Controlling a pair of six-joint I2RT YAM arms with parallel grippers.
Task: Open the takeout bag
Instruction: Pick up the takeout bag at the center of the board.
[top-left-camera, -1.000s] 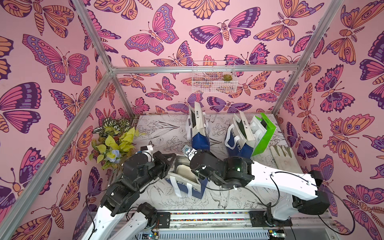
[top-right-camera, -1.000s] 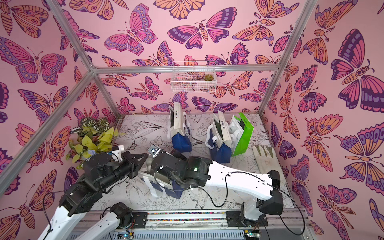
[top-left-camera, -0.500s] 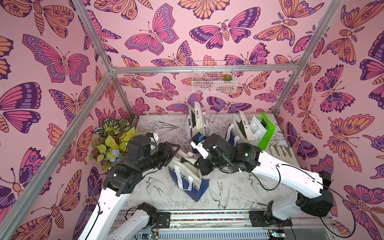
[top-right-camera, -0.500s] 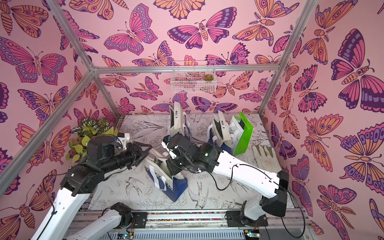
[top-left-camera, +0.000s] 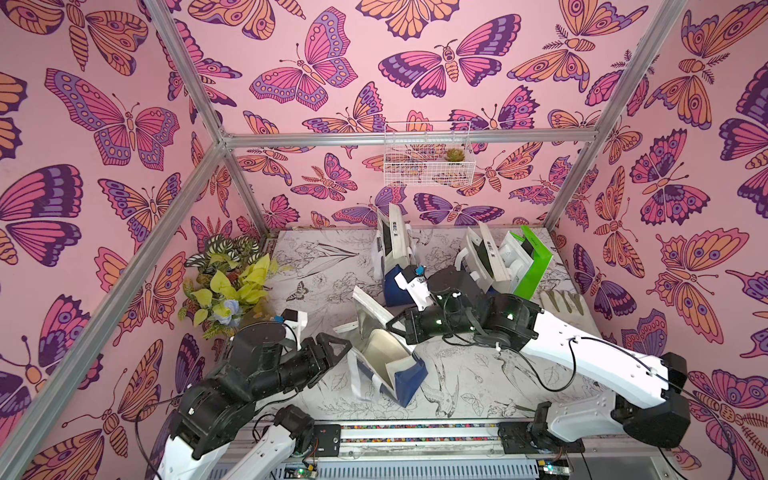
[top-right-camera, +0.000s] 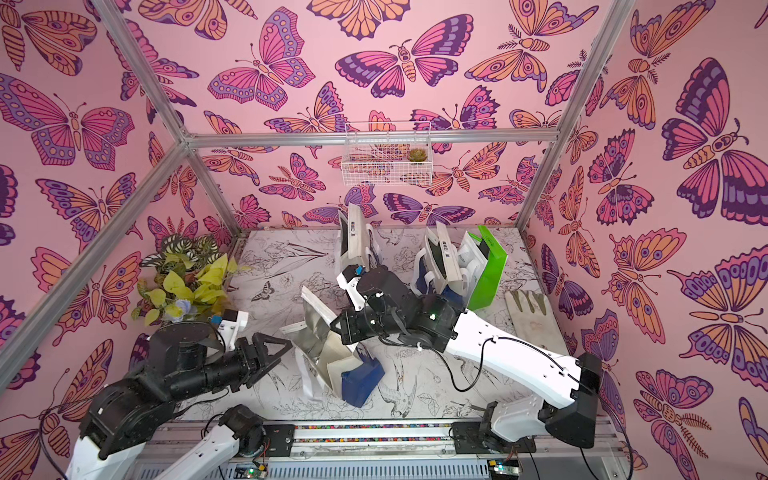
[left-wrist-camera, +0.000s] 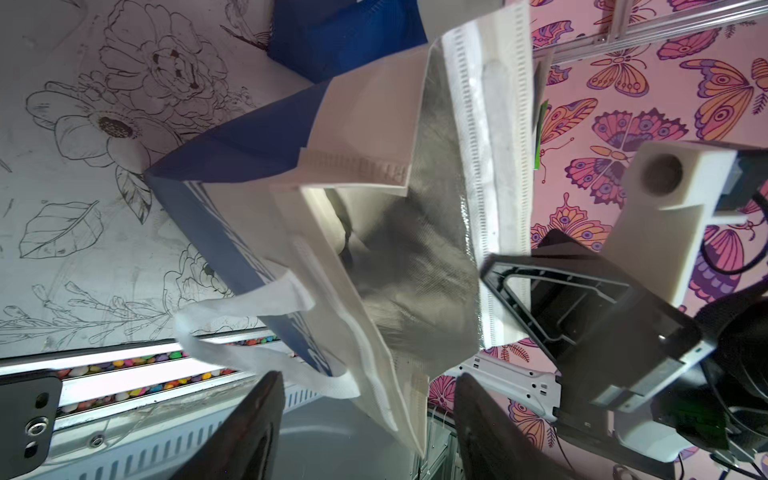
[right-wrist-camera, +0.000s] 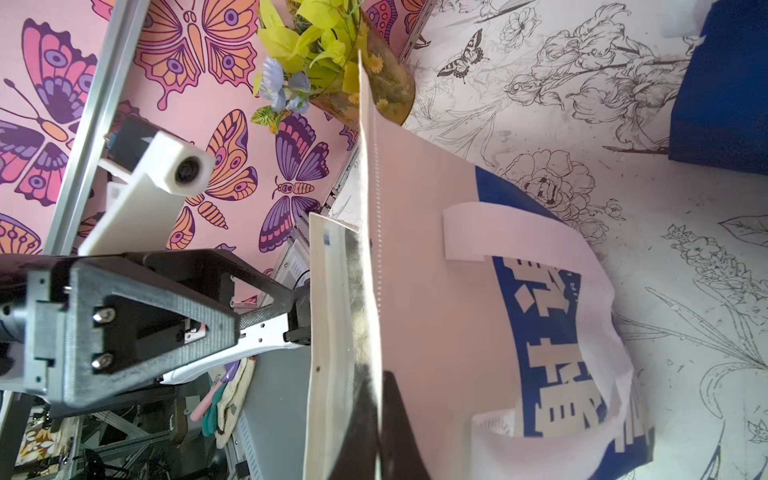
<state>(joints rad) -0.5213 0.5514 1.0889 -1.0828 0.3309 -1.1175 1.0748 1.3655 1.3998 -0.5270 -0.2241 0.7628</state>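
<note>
I see bare tabletop (top-left-camera: 478, 382) in front of the takeout bag (top-left-camera: 386, 365) and on its right side, where a hand could pass low. The mouth of the bag is free from above. My right hand (top-left-camera: 395, 327), closed on the raised flap, blocks its far side. Behind stand two blue-and-white bags (top-left-camera: 392, 257) and a green bag (top-left-camera: 534, 266), close together; the plant (top-left-camera: 226, 286) fills the left corner.

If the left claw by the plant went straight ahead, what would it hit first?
Most likely the takeout bag: the left gripper points its open jaws at the bag's near white wall, though depth is hard to judge.
</note>
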